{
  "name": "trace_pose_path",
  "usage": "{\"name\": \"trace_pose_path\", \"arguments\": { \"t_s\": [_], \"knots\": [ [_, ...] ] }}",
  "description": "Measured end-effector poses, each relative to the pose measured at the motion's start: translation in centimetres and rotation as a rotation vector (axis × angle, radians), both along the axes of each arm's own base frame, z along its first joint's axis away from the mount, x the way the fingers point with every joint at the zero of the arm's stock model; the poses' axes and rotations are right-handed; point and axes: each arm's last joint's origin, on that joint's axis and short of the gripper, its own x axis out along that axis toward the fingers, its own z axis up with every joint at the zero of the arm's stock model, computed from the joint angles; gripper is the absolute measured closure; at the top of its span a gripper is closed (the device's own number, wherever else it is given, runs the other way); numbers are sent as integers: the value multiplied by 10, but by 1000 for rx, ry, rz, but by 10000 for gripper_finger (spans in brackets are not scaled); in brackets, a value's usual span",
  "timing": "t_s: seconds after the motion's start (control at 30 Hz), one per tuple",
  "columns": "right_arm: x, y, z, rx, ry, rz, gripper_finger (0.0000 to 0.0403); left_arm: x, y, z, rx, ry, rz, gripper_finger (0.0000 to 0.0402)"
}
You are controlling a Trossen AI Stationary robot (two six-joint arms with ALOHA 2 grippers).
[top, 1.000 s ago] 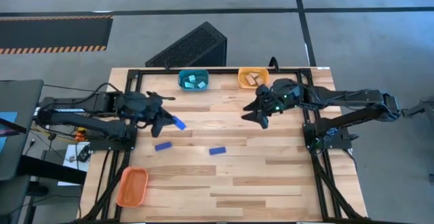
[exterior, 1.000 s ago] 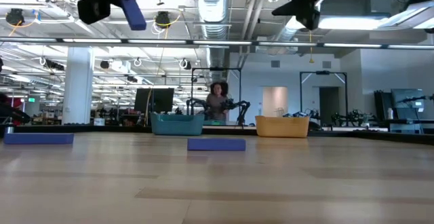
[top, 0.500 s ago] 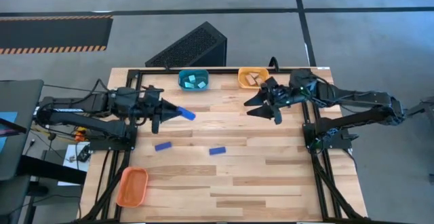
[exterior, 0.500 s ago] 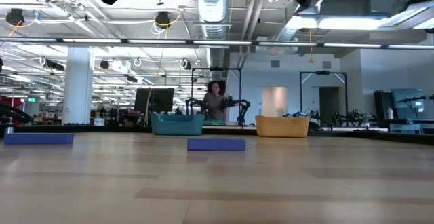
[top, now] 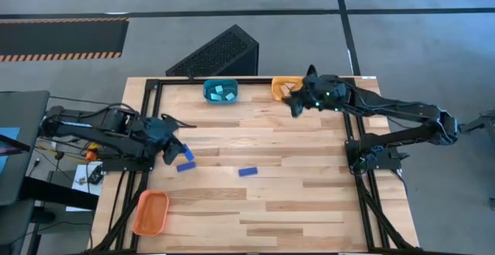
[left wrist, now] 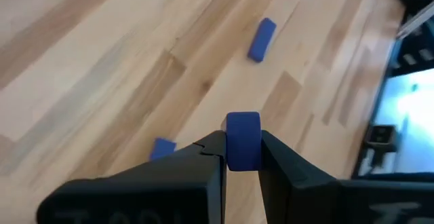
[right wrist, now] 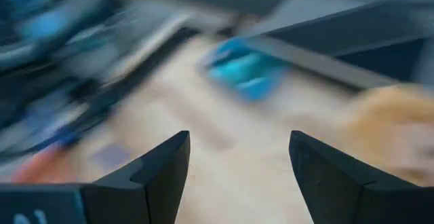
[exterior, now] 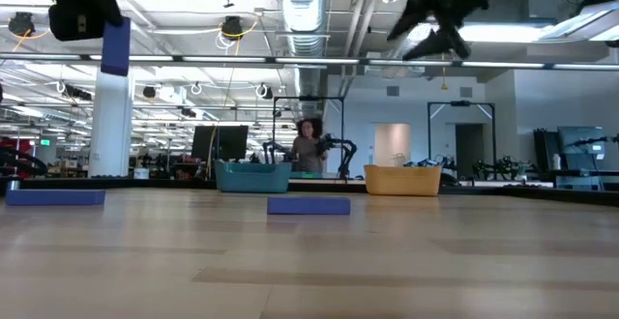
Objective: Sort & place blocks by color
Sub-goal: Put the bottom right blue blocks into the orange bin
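My left claw (left wrist: 243, 149) pinches a dark blue block (left wrist: 243, 139) above the surface (top: 294, 185), at 9 o'clock. Right claw (right wrist: 239, 163) spread wide near the orange tray (top: 283, 90), 1 o'clock.

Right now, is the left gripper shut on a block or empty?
Shut on one: the left gripper pinches a dark blue block between its fingers, well above the table.

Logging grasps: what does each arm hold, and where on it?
Left tool clamps a dark blue block across its sides near one end. Right tool is open, holding nothing.
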Motion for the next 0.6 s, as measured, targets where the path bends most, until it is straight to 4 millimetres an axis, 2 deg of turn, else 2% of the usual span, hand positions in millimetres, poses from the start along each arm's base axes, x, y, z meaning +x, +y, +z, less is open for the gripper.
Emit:
{"name": "trace_pose_path", "arguments": {
  "t_s": [0.1,0.2,0.27,0.37,0.47,0.6],
  "knots": [
    [6,-5,-28,-62,131,-78,130,2,-3,-3,55,1,-5,375],
    [22,-2,-65,66,166,19,130,2,-9,-19,34,50,-38,375],
    [35,8,-84,153,127,100,130,0,-17,-29,-26,89,-86,375],
    [58,29,-97,218,46,138,129,-10,-31,-37,-132,201,-166,375],
    [78,47,-113,235,12,118,130,-20,-44,-39,-221,293,-208,375],
    [103,66,-136,285,37,63,130,-23,-59,-43,-228,361,-256,375]
  ]
}}
